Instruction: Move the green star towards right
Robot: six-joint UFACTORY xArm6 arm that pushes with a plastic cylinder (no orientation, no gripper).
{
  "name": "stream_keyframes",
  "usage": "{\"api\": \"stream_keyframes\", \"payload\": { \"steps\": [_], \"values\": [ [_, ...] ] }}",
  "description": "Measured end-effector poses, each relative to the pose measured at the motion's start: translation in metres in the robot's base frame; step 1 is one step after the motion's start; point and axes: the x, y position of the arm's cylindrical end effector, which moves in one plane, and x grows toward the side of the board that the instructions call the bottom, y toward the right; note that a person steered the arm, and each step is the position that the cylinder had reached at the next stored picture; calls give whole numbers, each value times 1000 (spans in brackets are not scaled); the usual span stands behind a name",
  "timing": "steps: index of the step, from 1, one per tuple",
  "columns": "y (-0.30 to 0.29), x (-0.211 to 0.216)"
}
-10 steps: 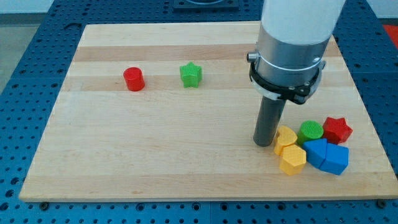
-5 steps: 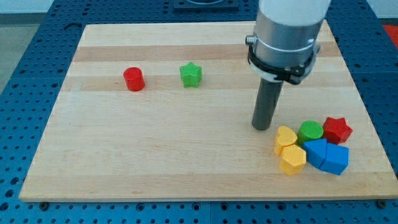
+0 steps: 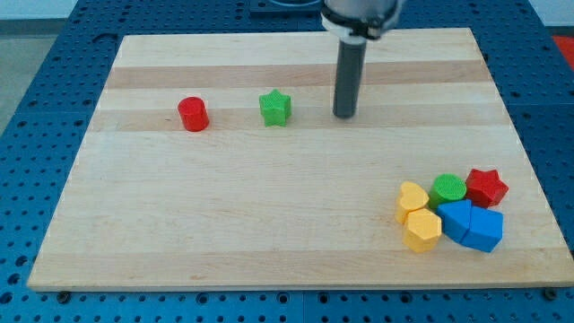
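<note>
The green star point(image 3: 275, 108) lies on the wooden board point(image 3: 269, 215) in the upper middle. My tip point(image 3: 343, 116) stands on the board to the star's right, a short gap away and not touching it. The dark rod rises from the tip to the grey and white arm end at the view's top edge.
A red cylinder point(image 3: 193, 114) stands left of the star. At the lower right sits a cluster: a yellow heart point(image 3: 412, 196), a yellow hexagon point(image 3: 422, 231), a green cylinder point(image 3: 447, 189), a red star point(image 3: 487, 187) and two blue blocks point(image 3: 473, 225).
My tip has moved up and to the left, from beside the lower-right cluster to just right of the green star. No block has moved.
</note>
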Motion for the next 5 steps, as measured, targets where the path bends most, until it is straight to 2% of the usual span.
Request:
{"api": "stream_keyframes", "payload": {
  "steps": [1,2,3,5],
  "values": [
    [-35,-48],
    [-105,-60],
    [-173,-41],
    [-194,-21]
  ]
}}
